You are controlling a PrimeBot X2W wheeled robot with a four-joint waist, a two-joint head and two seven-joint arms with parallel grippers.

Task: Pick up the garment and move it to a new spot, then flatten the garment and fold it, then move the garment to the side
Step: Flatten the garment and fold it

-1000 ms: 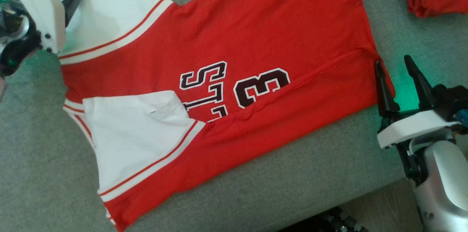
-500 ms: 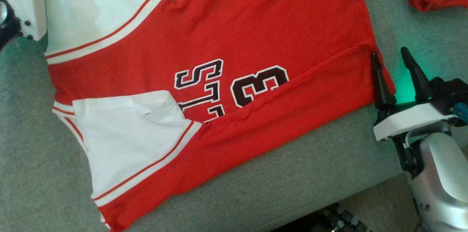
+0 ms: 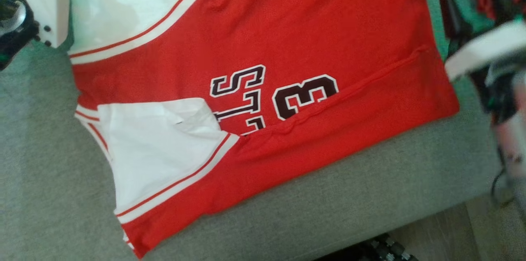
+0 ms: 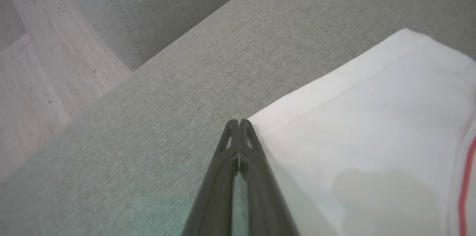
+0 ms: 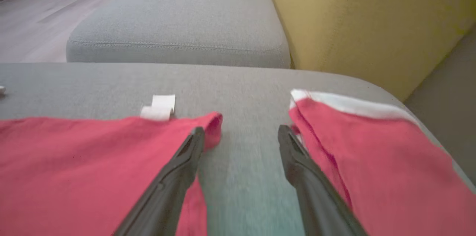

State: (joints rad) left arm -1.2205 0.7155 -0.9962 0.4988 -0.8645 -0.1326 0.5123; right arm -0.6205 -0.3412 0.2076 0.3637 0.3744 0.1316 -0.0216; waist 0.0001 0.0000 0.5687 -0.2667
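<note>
Overall: a red sports jersey (image 3: 287,47) with white sleeves lies spread out on a grey upholstered seat cushion (image 3: 370,195).
Jersey position: it runs at a slant across the cushion in the head view, sleeves toward the left, hem toward the right. The near side edge is folded in over the front.
Lettering: dark characters outlined in white (image 3: 304,94) show on the front, partly covered by the fold and by the near white sleeve.
Left gripper (image 4: 239,121): its jaws are clenched tight, tips together, at the corner of the far white sleeve (image 4: 372,117). I cannot tell whether any cloth is caught between them.
Right gripper (image 5: 241,130): its jaws are released and spread wide. They hold nothing, and bare cushion lies between them. One finger lies over the jersey's hem corner.
Second garment (image 5: 372,161): another red piece with a white edge lies just beside the other finger.
Surroundings: a small white tag (image 5: 160,107) pokes out at the hem, a yellow cushion (image 5: 353,16) stands behind, and pale wooden floor (image 4: 37,72) borders the seat.
</note>
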